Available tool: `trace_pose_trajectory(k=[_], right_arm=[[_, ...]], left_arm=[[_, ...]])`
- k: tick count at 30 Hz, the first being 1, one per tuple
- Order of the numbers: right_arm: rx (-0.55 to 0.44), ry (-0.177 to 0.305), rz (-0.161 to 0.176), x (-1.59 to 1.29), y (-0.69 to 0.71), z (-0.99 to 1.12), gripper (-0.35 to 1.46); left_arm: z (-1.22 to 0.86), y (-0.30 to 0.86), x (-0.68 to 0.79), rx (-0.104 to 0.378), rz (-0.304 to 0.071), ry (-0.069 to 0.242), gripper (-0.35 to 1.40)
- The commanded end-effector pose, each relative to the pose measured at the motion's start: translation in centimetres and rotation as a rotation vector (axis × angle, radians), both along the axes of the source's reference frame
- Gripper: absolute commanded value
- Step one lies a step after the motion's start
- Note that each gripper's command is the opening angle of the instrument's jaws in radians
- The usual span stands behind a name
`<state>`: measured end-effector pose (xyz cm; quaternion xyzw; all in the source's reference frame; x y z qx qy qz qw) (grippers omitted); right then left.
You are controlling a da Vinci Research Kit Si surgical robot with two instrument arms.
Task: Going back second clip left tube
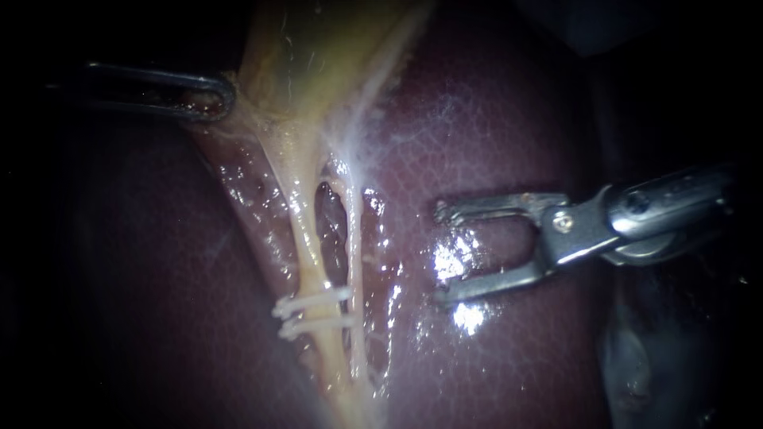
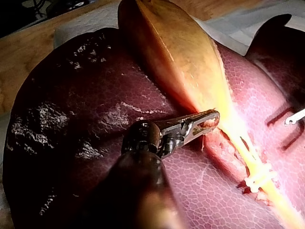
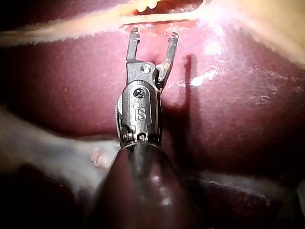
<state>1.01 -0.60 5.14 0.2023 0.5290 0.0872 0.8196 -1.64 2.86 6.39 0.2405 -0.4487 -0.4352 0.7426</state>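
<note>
find the left instrument [image 1: 211, 99] coming in from the left, at the far side of the field. record its hand as clenched on the edge of the gallbladder [image 1: 318, 56], just where that narrows. confirm from the left wrist view: tissue pressed between both jaws.

find the right instrument [image 1: 441, 256] coming in from the right. record its hand as released, the two jaws standing wide apart over the glistening liver [image 1: 493, 119]. place it right of the tubes and apart from them, touching neither.

trace the left tube [image 1: 306, 238] as a pale yellow strand running from the narrow end of the gallbladder toward the near side. note a thinner right tube [image 1: 355, 238] just beside it, with a dark slit of liver showing between the two.

count two white clips on the left tube at its near part: the first clip [image 1: 318, 298] and the second clip [image 1: 318, 324], lying crosswise, one just beside the other. cannot tell whether their right ends also reach the right tube.

see, in the left wrist view, a wooden bench [image 2: 24, 57] beyond the liver.
</note>
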Motion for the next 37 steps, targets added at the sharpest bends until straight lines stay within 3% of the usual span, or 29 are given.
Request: trace_pose_trajectory(k=[1, 9, 22, 37], right_arm=[[-0.004, -0.009, -0.003, -0.02, 0.01, -0.01, 0.50], [-0.015, -0.026, -0.007, -0.08, -0.01, -0.01, 0.50], [-0.016, -0.025, -0.008, -0.15, -0.02, -0.01, 0.50], [-0.018, -0.027, -0.006, -0.15, -0.03, -0.01, 0.50]], left_arm=[[0.01, 0.00, 0.00, -0.001, -0.001, 0.001, -0.35], [0.21, -0.08, -0.11, -0.007, 0.003, -0.001, -0.35], [0.68, -0.27, -0.49, -0.010, 0.044, -0.001, -0.35], [0.68, -0.26, -0.49, -0.010, 0.045, -0.002, -0.35]])
